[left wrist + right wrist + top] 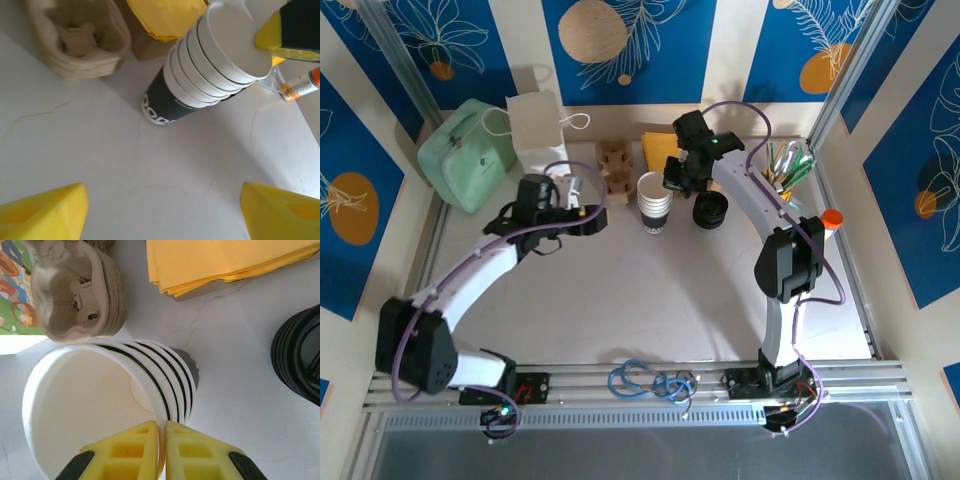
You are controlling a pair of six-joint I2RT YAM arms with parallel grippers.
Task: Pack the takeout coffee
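The stack of dark-walled, white-rimmed paper cups (655, 203) stands upright near the middle of the table's (620, 300) far edge. The right gripper (161, 432), reaching down from above, is clamped on the rim of the top cup (85, 405). The left gripper (590, 212), jaws apart, sits just left of the stack, about level with its top rim

Cut-off white letters, seemingly "OD", on dark bottom cup (161, 107) of cup stack (215, 65), small print unreadable
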